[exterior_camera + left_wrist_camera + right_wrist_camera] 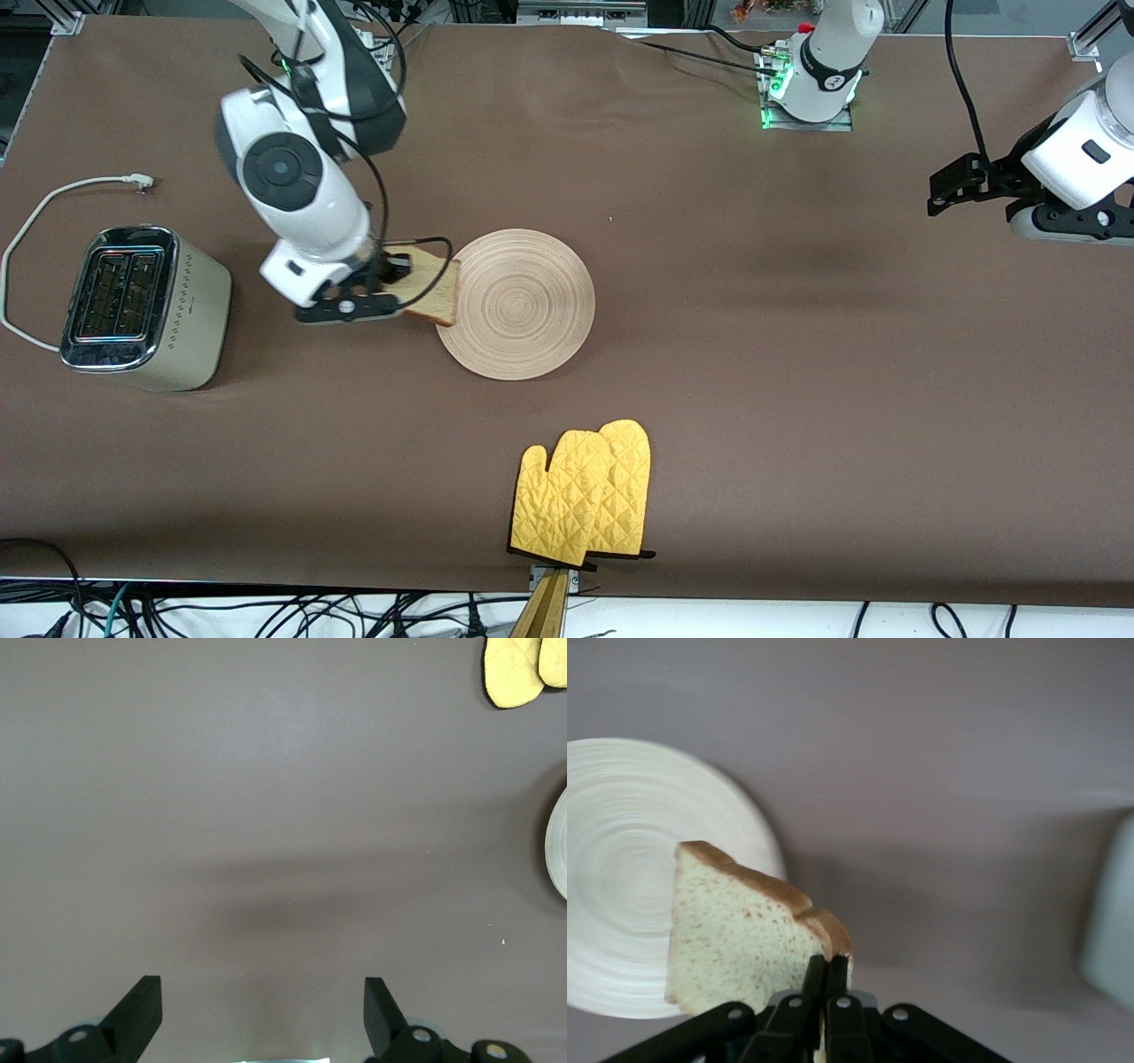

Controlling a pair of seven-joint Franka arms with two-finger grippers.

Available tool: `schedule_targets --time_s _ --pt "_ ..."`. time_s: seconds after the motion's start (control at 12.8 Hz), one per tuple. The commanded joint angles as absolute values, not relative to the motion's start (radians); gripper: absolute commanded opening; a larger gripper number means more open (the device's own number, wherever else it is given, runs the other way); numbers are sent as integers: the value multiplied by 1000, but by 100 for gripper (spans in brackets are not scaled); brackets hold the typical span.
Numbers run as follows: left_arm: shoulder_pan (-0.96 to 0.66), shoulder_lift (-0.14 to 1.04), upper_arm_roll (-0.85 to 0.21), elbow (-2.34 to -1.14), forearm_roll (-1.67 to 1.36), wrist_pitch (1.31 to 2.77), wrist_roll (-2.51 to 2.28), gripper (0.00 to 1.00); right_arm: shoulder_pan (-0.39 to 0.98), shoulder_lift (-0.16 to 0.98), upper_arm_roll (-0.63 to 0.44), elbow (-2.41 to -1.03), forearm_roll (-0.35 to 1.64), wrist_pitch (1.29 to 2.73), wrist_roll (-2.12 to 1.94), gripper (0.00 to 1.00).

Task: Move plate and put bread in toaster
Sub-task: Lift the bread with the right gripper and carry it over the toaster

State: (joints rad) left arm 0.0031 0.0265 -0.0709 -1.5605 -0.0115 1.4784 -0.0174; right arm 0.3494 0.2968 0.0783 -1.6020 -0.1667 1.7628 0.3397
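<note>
Right gripper point(400, 285) clamped on the bread point(431, 285), slice up in the air over the plate point(523, 306) rim twd the toaster point(142, 306), which sits at the right arm's end of the table, while left gripper point(261, 1014) waits w/ fingers spread over bare table.

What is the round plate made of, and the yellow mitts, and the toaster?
The plate looks like pale, matte wood: ring grooves circle its face. The mitts look like soft quilted cloth, with diamond stitching and dark edging. The toaster has a shiny, mirror-like metal top; its cream, dotted sides could be painted metal or plastic.
</note>
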Motion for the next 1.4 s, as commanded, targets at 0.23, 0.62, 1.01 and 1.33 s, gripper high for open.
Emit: schedule_targets --time_s 0.23,0.62,1.01,1.33 --pt "20 41 -74 -1509 2 1454 -9 100 339 339 -190 -1502 -380 1598 70 0" --pt "9 46 -78 -1508 12 1473 -9 100 330 367 -314 -1513 -607 1583 -33 0" --pt "17 46 -78 -1508 5 1473 -9 100 327 364 -356 -1511 -626 1588 -89 0" --pt "17 46 -78 -1508 3 1480 -8 100 298 382 -367 -1516 -632 1598 -130 0"
